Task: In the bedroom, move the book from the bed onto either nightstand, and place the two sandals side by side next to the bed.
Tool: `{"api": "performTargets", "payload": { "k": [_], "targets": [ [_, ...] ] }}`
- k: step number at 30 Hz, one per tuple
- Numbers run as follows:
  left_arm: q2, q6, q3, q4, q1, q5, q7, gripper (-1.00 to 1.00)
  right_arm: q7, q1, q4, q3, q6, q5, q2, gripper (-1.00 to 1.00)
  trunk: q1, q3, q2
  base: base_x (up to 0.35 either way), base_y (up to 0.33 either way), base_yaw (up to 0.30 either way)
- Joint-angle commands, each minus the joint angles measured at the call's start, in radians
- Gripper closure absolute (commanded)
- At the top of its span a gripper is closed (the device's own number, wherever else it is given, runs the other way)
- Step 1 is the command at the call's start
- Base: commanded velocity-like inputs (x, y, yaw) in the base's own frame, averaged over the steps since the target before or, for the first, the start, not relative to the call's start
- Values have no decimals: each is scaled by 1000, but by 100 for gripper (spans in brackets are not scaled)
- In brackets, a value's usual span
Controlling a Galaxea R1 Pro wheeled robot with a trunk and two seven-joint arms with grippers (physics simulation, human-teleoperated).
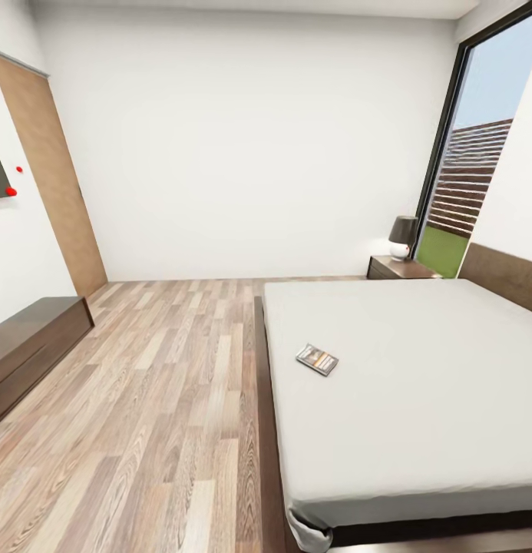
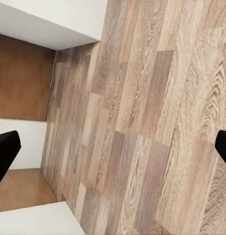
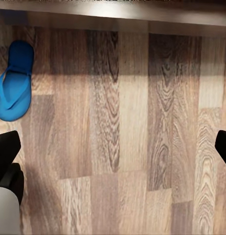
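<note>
The book [image 1: 317, 359] lies flat on the light-grey mattress of the bed [image 1: 419, 384], near the mattress's left edge. One nightstand [image 1: 400, 268] stands at the far side of the bed by the window. A bright-blue sandal [image 3: 15, 81] lies on the plank floor in the right wrist view, close to a dark wooden edge. My right gripper [image 3: 113, 149] is open above bare floor, well apart from the sandal. My left gripper [image 2: 113, 152] is open too, with only wood planks between its fingertips.
A low dark-brown cabinet [image 1: 28, 346] runs along the left wall, with a wooden door [image 1: 54, 177] beyond it. A lamp [image 1: 404, 234] stands on the nightstand. Wood-plank floor [image 1: 166, 399] stretches between the cabinet and the bed. A tall window [image 1: 480, 153] fills the right corner.
</note>
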Motion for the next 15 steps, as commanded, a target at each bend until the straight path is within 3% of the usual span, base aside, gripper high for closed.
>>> {"api": "performTargets", "payload": {
  "k": [1,9,15],
  "targets": [
    [0,-7,-8,0,0,11,14,-100,2,0,-2,8,6,-10,-1,-100,-4,2,7,0,0,0],
    [-1,-23,-7,0,0,12,81,-100,2,0,-2,9,6,-10,0,-100,-35,27,63,0,0,0],
    [-1,-36,-7,1,0,12,96,-100,2,0,-2,9,6,-10,-1,-100,-58,46,105,0,0,0]
  ]
}}
